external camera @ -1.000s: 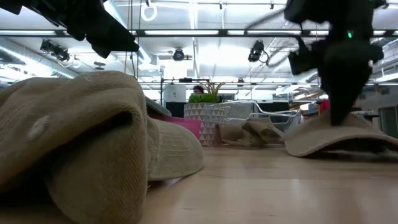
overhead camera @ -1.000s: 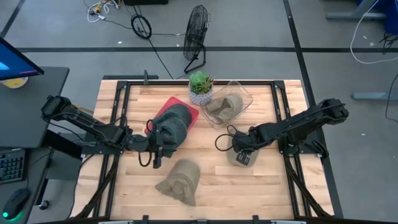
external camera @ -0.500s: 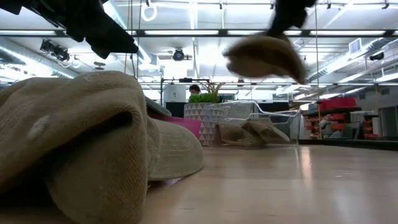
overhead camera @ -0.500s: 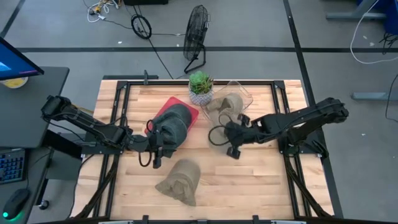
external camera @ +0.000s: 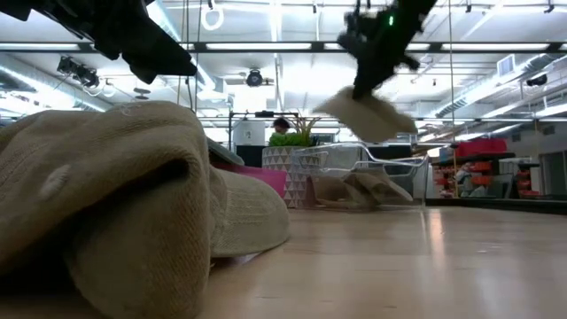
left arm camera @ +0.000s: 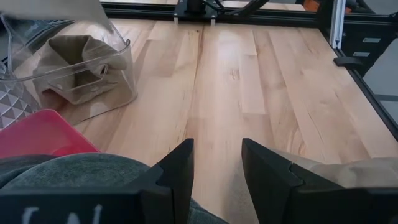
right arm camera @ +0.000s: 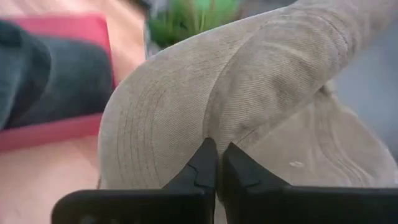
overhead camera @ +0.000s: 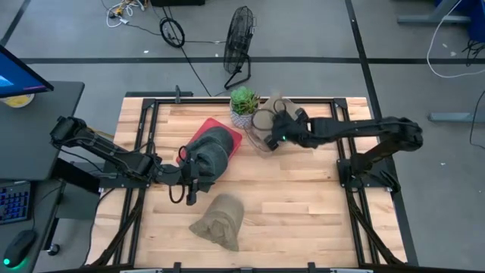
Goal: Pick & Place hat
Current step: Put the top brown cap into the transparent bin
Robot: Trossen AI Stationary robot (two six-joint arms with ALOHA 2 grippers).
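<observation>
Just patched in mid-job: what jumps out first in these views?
The right gripper, shut on a tan hat, holds it in the air over the clear bin at the table's far edge, where another tan hat already lies. The left gripper is open beside the dark green hat on the red mat.

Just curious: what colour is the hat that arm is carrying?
Tan; the hat shows best in the right wrist view.

Tan hat [right arm camera: 249,93], red tray [overhead camera: 229,135]
</observation>
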